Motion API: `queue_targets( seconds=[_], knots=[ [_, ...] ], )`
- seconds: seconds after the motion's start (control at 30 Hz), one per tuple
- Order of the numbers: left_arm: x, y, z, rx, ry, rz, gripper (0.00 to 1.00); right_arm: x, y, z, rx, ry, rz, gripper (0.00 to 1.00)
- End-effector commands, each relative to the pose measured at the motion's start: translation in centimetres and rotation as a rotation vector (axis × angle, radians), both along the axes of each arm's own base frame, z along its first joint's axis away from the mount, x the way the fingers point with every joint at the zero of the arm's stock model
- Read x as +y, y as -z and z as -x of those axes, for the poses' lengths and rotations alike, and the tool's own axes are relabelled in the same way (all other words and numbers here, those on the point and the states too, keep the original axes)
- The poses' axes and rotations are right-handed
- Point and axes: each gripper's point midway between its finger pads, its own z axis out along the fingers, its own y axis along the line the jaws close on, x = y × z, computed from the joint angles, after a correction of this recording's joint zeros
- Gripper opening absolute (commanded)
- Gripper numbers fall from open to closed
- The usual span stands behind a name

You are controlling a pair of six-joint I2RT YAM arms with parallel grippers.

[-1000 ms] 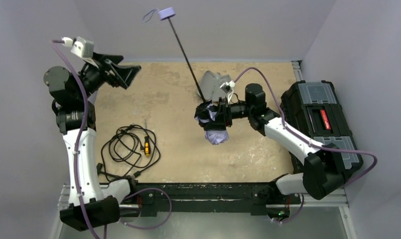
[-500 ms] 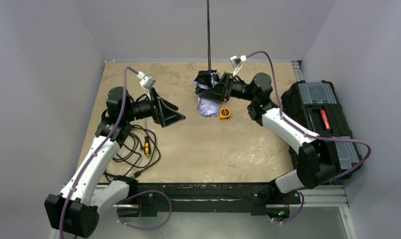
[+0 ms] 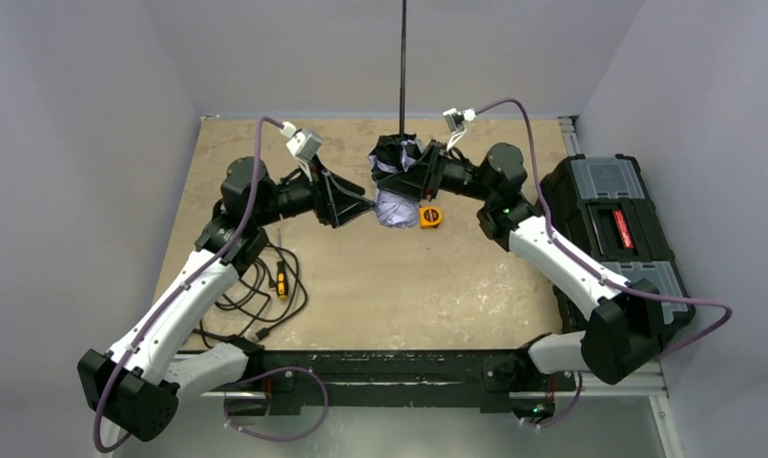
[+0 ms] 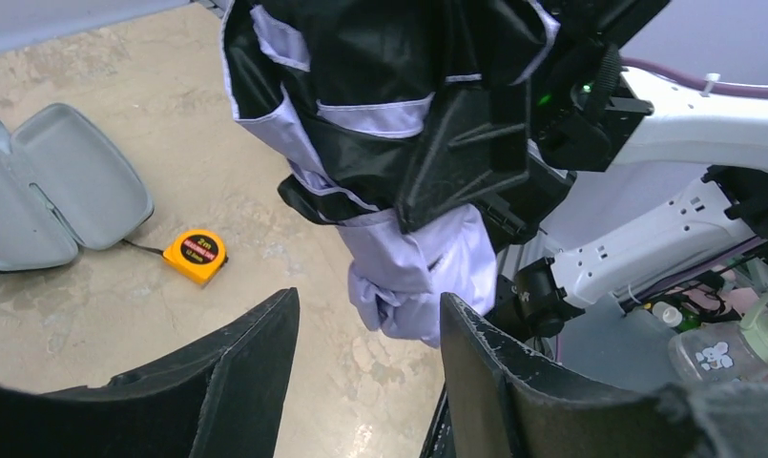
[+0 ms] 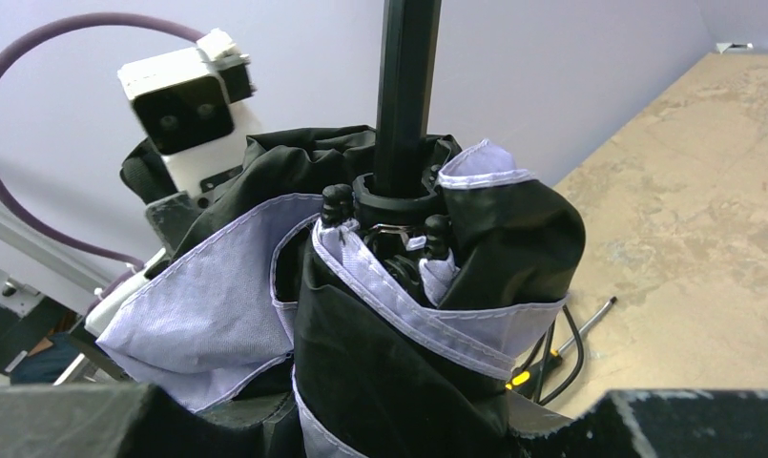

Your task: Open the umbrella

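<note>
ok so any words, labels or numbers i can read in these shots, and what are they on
No text can be read.
tape measure: dark round label with print, too blurred to read.
toolbox: red strip on the lid, too small to read.
clear container: small cartoon figure, no legible words.
umbrella: no print visible.

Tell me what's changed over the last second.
The left gripper swung in from the far left and now sits open beside the umbrella. The right gripper, still shut on the umbrella, carried it toward the back wall; its shaft no longer leans left. The cable and toolbox stayed put.
</note>
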Motion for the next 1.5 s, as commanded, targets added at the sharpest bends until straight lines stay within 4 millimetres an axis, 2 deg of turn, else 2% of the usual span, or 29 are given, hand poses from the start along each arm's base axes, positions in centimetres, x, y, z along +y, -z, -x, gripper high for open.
queue_targets(
  seconds=[0.0, 0.2, 0.23, 0.43, 0.63, 0.87, 1.0, 1.17, 1.27, 1.3, 1.37, 1.47],
  knots=[
    [-0.7, -1.5, -1.3, -0.063, -0.036, 0.012, 0.55, -0.3, -3.0, 0.6, -0.141, 0.037, -0.038, 0.00],
    [-1.3, -2.3, -1.8, -0.064, -0.053, 0.021, 0.53, 0.0, -2.7, 1.3, -0.166, 0.026, -0.028, 0.00],
    [-1.3, -2.3, -1.9, -0.062, -0.055, 0.020, 0.49, 0.0, -2.6, 1.3, -0.173, 0.027, -0.027, 0.00],
    [-1.1, -1.8, -1.7, -0.003, -0.039, 0.057, 0.00, 0.1, -2.5, 2.0, -0.180, -0.003, -0.025, 0.00],
    [-0.8, -0.6, -2.1, 0.067, -0.047, 0.057, 0.00, 0.1, -3.5, 3.4, -0.197, -0.075, -0.060, 0.00],
    [0.3, 4.6, -4.0, 0.280, -0.136, 0.004, 0.00, -0.1, -5.5, 5.3, -0.258, -0.168, -0.118, 0.00],
    [0.0, 5.9, -4.6, 0.324, -0.146, -0.002, 0.00, -0.2, -6.3, 6.0, -0.284, -0.194, -0.137, 0.00],
    [-0.4, 6.0, -4.9, 0.322, -0.121, -0.007, 0.00, -0.1, -6.4, 6.1, -0.292, -0.199, -0.136, 0.00],
    [-0.3, 3.4, -3.6, 0.189, -0.032, 0.017, 0.00, -0.3, -6.1, 5.3, -0.291, -0.160, -0.125, 0.00],
    [0.3, 3.0, -3.1, 0.167, -0.020, 0.024, 0.13, -0.4, -6.1, 4.9, -0.300, -0.145, -0.122, 0.00],
    [2.3, 1.7, -2.8, 0.098, -0.006, 0.041, 0.54, -0.4, -5.6, 4.8, -0.325, -0.140, -0.092, 0.00],
    [4.5, -0.3, -2.0, -0.002, 0.011, -0.021, 0.74, -0.3, -3.9, 4.8, -0.347, -0.164, -0.017, 0.00]
  ],
)
